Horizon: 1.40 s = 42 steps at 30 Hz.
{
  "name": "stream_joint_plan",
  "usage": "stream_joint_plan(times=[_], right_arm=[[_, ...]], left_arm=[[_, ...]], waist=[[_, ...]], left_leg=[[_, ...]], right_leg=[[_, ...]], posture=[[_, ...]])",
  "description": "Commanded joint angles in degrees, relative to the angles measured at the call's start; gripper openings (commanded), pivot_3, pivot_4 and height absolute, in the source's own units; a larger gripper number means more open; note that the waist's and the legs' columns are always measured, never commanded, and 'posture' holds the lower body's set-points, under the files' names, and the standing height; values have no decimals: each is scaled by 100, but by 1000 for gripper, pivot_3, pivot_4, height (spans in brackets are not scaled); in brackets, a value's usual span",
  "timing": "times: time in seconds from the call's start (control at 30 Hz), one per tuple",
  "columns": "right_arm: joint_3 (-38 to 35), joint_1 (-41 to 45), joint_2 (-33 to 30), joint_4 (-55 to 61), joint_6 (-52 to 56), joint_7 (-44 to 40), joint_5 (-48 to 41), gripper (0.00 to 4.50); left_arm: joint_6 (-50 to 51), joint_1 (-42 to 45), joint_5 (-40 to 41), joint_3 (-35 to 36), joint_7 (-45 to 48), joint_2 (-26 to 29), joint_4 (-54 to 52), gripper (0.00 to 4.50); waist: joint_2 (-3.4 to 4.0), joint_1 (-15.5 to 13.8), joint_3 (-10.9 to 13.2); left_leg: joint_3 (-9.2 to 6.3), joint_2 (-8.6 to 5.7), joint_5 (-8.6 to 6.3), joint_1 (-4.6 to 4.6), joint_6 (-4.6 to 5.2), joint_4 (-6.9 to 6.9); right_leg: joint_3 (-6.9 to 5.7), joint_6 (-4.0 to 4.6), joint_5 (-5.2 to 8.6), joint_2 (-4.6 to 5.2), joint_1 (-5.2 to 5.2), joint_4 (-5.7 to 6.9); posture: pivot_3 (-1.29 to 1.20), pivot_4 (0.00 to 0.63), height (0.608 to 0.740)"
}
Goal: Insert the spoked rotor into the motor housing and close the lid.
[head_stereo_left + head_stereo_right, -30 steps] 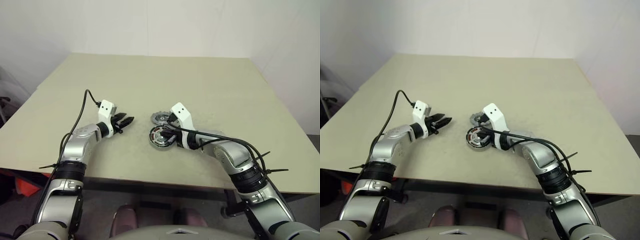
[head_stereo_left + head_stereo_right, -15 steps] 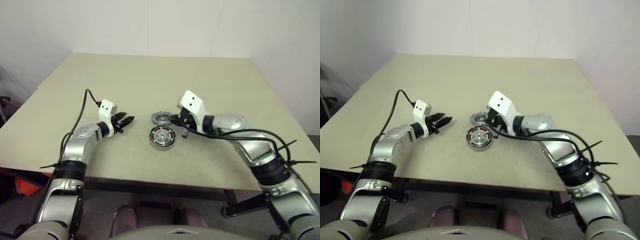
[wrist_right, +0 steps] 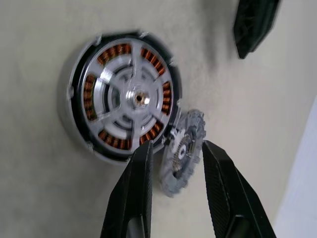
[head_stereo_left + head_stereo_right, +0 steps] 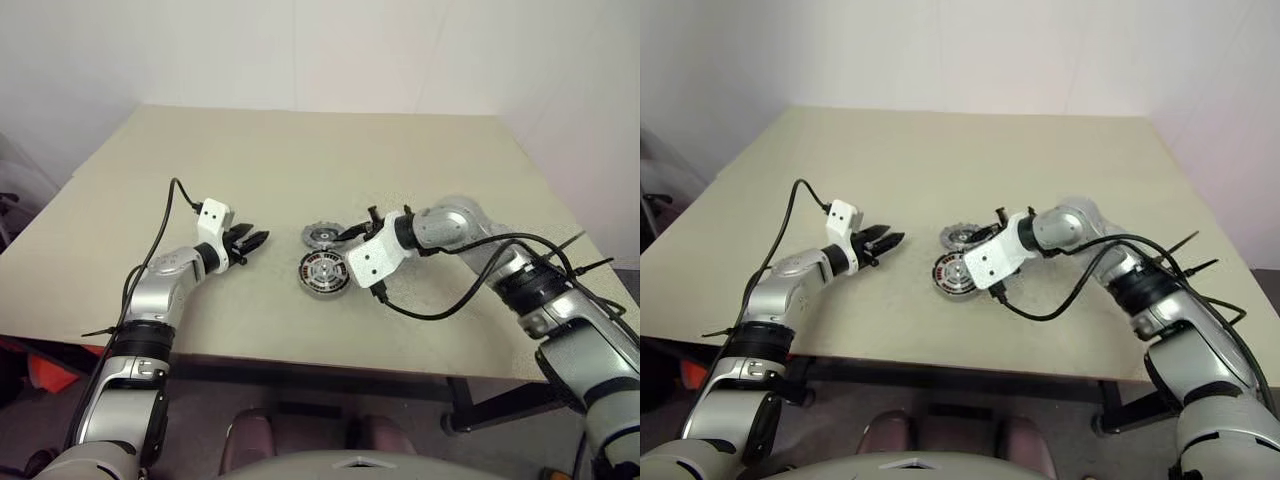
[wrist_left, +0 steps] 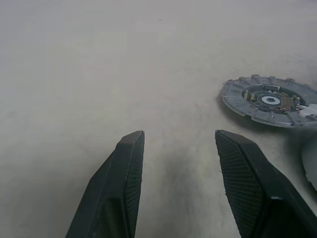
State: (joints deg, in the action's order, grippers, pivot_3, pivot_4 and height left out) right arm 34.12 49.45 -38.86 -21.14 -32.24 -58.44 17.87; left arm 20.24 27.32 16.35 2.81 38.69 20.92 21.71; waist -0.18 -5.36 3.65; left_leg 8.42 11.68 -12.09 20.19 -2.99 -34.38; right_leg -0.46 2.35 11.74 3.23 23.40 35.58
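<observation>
Sitting at centre frame on the beige table [image 4: 420, 160], the round copper-wound motor housing [image 4: 324, 273] contains the bright-silver spoked rotor [image 3: 132, 96]. Just beyond lies the grey-rimmed notched lid [image 4: 321, 237], uncovered. Right gripper [image 4: 357, 231] hovers released above it; left gripper [image 4: 257, 240] empty, parted.

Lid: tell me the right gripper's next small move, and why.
Probably lower the right gripper onto the lid and close on its rim. The spoked rotor already sits inside the motor housing, among the copper windings, while the lid lies apart on the table beside it. The fingers stand open, framing the lid, holding nothing.
</observation>
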Motion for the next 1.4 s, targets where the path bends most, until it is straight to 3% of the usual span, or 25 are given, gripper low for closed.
stream_joint_plan(times=[0.03,0.37,0.5,0.93,1.4], right_arm=[[-30,355,56,-377,-676,-21,209,1709],[0,725,34,-1294,-1395,-147,712,1709],[-44,524,14,-1102,-1431,-137,787,2592],[-12,-225,28,-198,-1366,-525,609,2592],[52,-49,290,-889,-1286,-379,956,2592]], left_arm=[[-84,65,21,117,-2,64,-182,2437],[-42,24,21,114,-16,73,-249,2437],[-30,10,26,116,-20,72,-269,2437],[-21,-23,13,117,-31,86,-262,2437],[33,-133,28,109,-61,83,-424,2437]], waist=[[-1,-5,1],[-2,11,1],[-3,10,2],[-3,12,2],[-4,29,2]], left_leg=[[0,0,-1,-1,3,-6],[0,5,-3,-3,7,-13],[0,4,-4,0,7,-13],[0,6,-7,-3,13,-13],[1,7,-7,-5,13,-13]], right_leg=[[-2,0,0,1,-3,5],[-6,1,1,-4,-5,13],[-7,1,1,-4,-4,11],[-6,1,1,-4,-4,12],[-6,1,1,-5,-5,12]], posture=[[0,0,740],[0,0,740],[0,0,740],[0,0,740],[0,0,740]])
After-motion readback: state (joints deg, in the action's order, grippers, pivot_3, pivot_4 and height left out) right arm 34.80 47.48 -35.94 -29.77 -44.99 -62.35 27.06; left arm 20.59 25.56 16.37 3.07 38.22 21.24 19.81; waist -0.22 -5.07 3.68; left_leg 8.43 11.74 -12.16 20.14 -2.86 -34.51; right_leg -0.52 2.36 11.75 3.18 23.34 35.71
